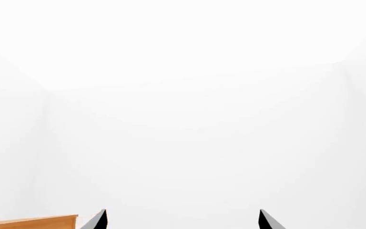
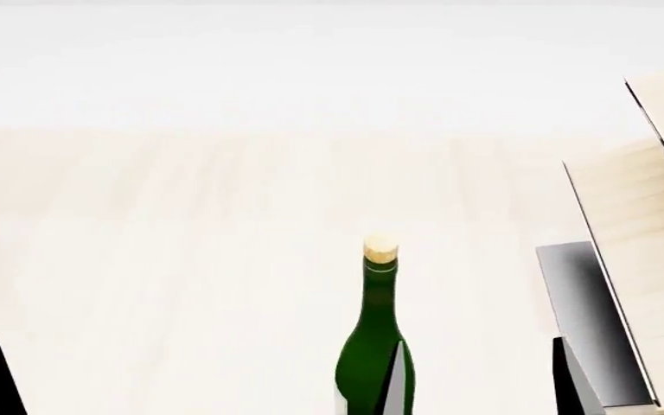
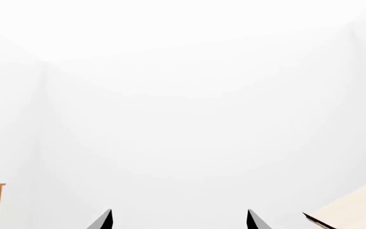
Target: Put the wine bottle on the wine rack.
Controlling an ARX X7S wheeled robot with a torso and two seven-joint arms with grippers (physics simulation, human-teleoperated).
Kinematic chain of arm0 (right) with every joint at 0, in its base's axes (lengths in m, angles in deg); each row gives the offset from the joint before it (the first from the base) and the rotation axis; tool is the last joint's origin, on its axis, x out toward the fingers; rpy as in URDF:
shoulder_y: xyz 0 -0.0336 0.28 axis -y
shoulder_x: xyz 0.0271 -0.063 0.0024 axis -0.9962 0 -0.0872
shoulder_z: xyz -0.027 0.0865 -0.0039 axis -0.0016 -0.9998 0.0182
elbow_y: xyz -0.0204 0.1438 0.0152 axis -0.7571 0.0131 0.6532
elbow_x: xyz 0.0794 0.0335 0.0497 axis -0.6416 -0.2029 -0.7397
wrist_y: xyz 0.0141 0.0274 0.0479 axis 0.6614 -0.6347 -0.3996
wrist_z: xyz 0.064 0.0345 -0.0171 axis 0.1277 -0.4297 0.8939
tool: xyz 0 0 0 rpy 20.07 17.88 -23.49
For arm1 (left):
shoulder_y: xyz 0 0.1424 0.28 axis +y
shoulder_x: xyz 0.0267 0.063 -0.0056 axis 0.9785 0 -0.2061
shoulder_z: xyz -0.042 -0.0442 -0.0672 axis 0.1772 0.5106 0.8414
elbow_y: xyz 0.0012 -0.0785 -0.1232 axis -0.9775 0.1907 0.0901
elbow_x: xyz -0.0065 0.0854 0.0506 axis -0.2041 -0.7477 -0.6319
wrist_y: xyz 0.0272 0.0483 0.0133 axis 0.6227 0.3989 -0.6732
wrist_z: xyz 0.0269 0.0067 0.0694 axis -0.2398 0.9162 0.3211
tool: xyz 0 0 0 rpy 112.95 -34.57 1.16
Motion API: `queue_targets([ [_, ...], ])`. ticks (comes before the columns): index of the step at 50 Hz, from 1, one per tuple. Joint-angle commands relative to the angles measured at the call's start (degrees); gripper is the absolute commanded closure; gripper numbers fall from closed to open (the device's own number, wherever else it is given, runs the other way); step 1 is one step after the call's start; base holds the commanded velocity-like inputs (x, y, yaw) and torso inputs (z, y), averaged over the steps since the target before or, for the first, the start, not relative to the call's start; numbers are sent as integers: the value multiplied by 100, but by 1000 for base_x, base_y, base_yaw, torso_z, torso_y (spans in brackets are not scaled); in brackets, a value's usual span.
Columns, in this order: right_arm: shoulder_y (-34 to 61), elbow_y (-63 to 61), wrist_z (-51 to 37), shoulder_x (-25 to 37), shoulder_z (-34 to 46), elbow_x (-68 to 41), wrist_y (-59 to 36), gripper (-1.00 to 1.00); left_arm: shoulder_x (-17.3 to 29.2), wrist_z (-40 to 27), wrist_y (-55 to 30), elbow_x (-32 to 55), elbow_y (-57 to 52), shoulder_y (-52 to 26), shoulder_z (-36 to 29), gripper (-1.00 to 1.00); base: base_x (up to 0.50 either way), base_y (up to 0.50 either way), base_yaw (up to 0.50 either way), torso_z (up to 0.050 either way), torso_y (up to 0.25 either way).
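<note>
Head view: the wine bottle [image 2: 373, 346] stands upright on the pale table [image 2: 194, 259] at 6 o'clock. The wine rack [image 2: 638, 259] lies at 3 o'clock, apart from the bottle. The right gripper [image 2: 479, 380], fingers spread and empty, sits just right of the bottle. The left gripper [image 1: 181, 220] is likewise spread.

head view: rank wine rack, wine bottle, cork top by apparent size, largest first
1. wine rack: covers the most area, though cut off by the right edge.
2. wine bottle: upright, base out of frame, partly behind a right gripper finger. It is nearer the camera, so true size against the rack is unsure.
3. cork top: smallest by far.
</note>
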Motion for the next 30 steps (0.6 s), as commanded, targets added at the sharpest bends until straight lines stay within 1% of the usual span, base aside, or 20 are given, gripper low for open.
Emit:
queue_targets([
  [1, 10, 21, -19, 18, 24, -1, 17, -100, 17, -26, 4, 3, 17, -13, -20, -100, 0, -66, 0, 0, 0],
  [30, 17, 39, -68, 69, 80, -14, 42, -100, 66, -88, 27, 5, 47, -24, -79, -100, 0, -70, 0, 0, 0],
])
